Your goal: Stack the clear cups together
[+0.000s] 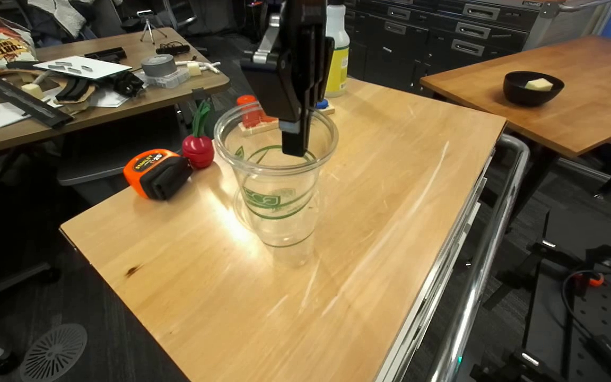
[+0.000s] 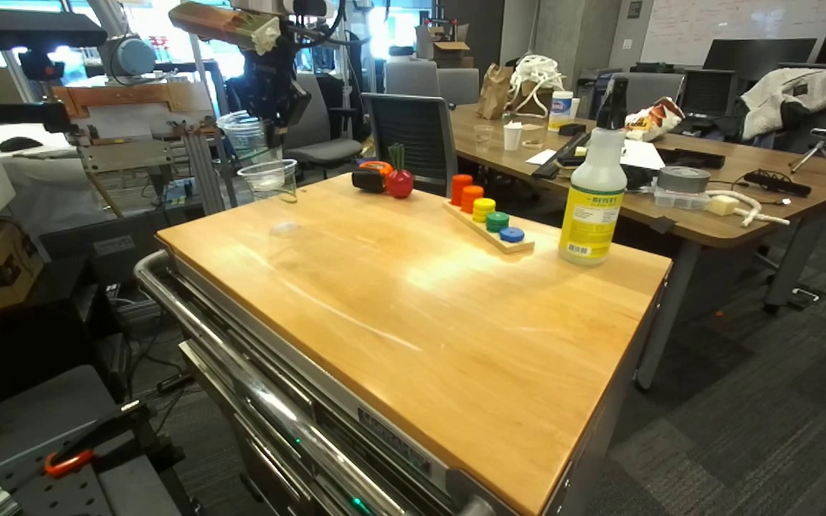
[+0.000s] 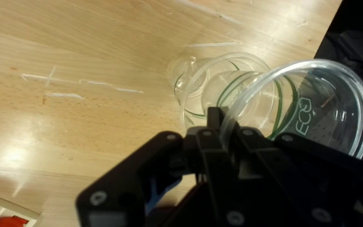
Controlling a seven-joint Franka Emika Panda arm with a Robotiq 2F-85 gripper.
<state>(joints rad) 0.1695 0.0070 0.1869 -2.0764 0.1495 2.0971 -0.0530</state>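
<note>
The gripper [image 3: 225, 119] pinches the raised cup [image 3: 290, 107] at its edge; in the wrist view the rim runs down between the fingers. The raised cup is held above the wooden table top [image 2: 355, 287], mouth up and base down, its long axis roughly vertical. The lower cup [image 2: 275, 193] stands beneath it on the far left part of the table top in an exterior view, likewise mouth up, with its long axis vertical. The transparent walls overlap, and whether the base of the raised cup sits inside the lower cup or just over it cannot be told. The raised cup shows doubled rim lines; a single cup and a nested pair cannot be distinguished. In an exterior view the gripper covers part of the spray bottle [image 1: 338, 58], whose top is cut off by the frame. The peg toy [image 2: 497, 221] is plain in an exterior view, but only its corner shows at the left of the wrist view.
</note>
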